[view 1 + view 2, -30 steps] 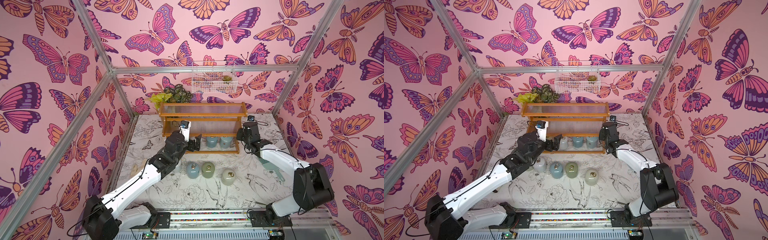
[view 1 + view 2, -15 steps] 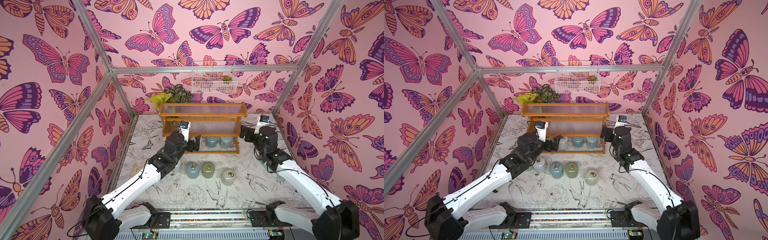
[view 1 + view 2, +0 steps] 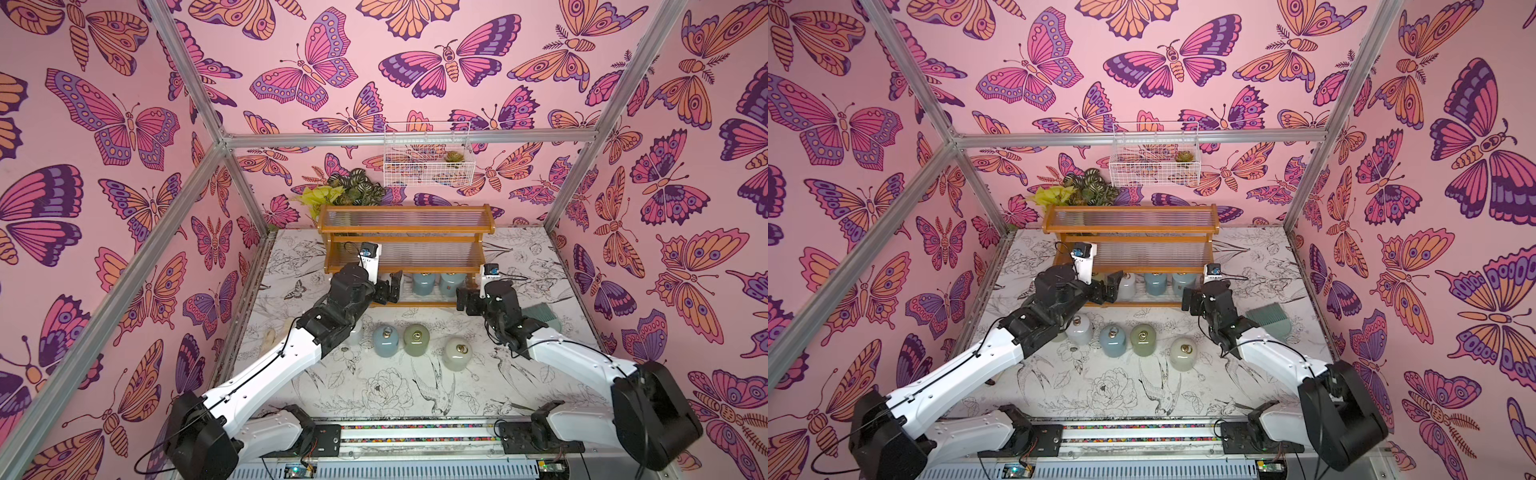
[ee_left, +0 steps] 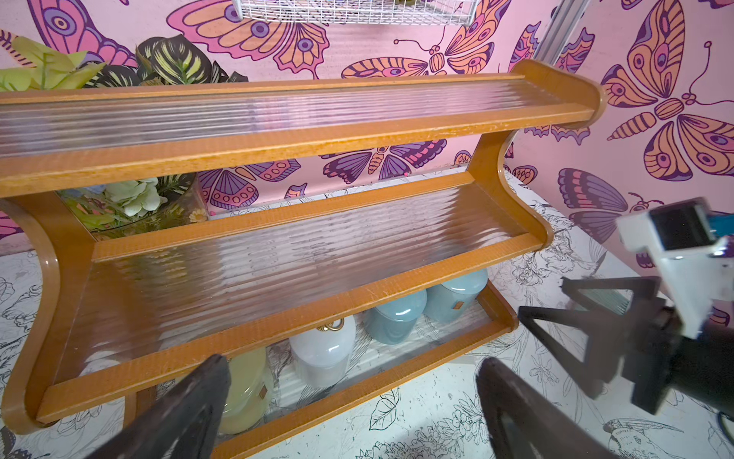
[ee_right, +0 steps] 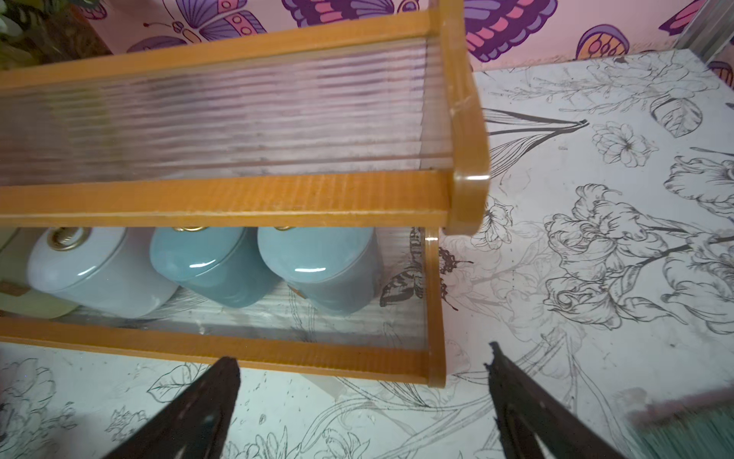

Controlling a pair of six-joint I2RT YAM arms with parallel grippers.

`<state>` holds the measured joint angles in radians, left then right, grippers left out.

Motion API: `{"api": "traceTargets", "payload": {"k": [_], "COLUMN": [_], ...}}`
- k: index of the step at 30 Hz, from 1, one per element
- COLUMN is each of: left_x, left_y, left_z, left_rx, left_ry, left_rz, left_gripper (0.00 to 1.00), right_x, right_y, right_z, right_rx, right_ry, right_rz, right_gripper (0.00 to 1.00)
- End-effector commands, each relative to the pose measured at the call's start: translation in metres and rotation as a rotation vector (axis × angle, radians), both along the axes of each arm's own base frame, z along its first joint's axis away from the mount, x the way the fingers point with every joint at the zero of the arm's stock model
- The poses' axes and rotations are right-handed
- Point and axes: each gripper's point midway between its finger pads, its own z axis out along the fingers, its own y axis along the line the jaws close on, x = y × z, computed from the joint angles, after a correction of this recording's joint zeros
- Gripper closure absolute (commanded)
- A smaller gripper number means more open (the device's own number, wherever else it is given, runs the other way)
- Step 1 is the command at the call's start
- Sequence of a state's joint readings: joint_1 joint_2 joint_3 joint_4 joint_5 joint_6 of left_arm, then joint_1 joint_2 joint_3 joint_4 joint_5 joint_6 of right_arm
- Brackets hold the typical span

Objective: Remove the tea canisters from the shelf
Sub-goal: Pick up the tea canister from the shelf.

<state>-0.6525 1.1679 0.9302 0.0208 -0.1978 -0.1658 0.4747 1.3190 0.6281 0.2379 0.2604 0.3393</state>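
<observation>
Over the flower-printed desk [image 5: 595, 278], left gripper [image 4: 349, 409] and right gripper [image 5: 357, 409] hover, fingers [image 5: 194, 417] spread, empty; ahead on the shelf [image 5: 238, 194], blue tea canisters [image 5: 317, 270] look rigid, slippery: clasp the body.

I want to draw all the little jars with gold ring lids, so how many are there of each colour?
Light blue glossy round tea canisters: 3
White tea canisters: 2
Sage green tea canister: 1
Pale yellow tea canister: 1
Cream tea canister: 1
Total in view: 8; the left arm may hide more.
</observation>
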Motion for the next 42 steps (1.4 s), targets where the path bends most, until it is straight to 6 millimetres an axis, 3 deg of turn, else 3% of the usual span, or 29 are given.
{"api": "traceTargets", "payload": {"k": [1,10,16,42], "left_x": [-0.003,-0.001,-0.002,0.003], "left_y": [0.003,0.003,0.006,0.001], "left_z": [-0.005,-0.011,-0.011,-0.015], "left_rx": [0.0,0.007,0.008,0.02], "left_ry": [0.015,0.023,0.017,0.026], "left_rz": [-0.004,-0.002,0.005,-0.007], "left_gripper": [0.0,0.0,0.0,0.0], "right_x": [0.024,0.056,0.065,0.099], "right_y": [0.014,0.032,0.039,0.049], "right_z": [0.018,-0.005,-0.023,-0.044], "right_rx": [0.026,-0.061,-0.102,-0.163], "right_ry": [-0.072,-0.072,-0.041,-0.027], "right_rz": [0.009,0.054,0.084,0.064], "right_gripper": [0.01,0.01,0.01,0.01]}}
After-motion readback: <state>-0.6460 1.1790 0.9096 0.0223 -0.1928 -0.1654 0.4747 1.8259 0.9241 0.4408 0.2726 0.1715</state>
